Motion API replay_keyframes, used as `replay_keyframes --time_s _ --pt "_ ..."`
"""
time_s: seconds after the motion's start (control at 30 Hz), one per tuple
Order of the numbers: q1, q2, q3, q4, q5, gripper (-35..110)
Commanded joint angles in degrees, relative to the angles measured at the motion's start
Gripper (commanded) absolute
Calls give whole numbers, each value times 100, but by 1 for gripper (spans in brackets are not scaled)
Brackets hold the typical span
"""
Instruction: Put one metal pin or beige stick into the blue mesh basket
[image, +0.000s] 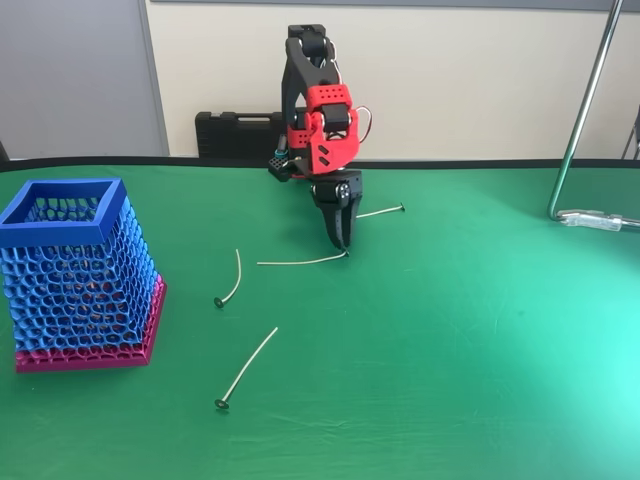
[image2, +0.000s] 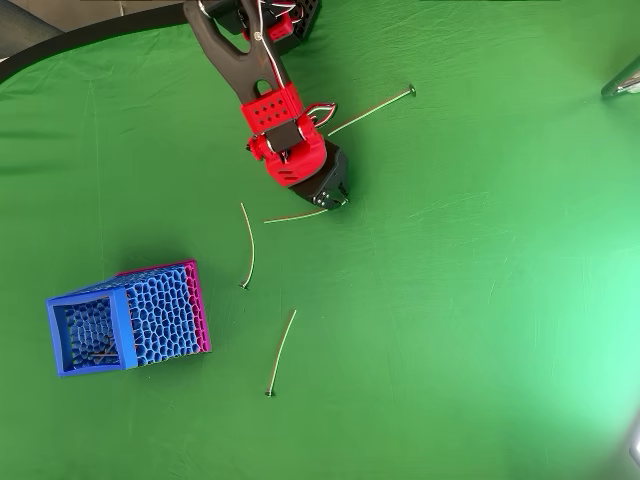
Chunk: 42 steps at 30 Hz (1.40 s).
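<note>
The pin (image: 300, 262), well apart from the basket (image: 75, 275), is at its end between the fingers of the still partly open claw (image: 345, 248), presumably for lifting.

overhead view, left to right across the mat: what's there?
blue mesh basket → curved pin → pin nearest the bottom edge → pin at the claw → claw → pin at the top

No readable text, label, brand, number or sign can be made out in either view. Nothing is printed on the green cloth-covered table (image: 480, 380), and no lettering can be seen on the red and black plastic robot arm (image2: 270, 110) or on the black plastic case (image: 235, 133) at the table's far edge.
</note>
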Motion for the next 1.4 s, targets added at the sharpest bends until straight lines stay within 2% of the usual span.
replay_keyframes --time_s 0.0,1.37 --pt "9 9 -272 26 -9 13" --pt "97 -246 -264 -123 -114 7"
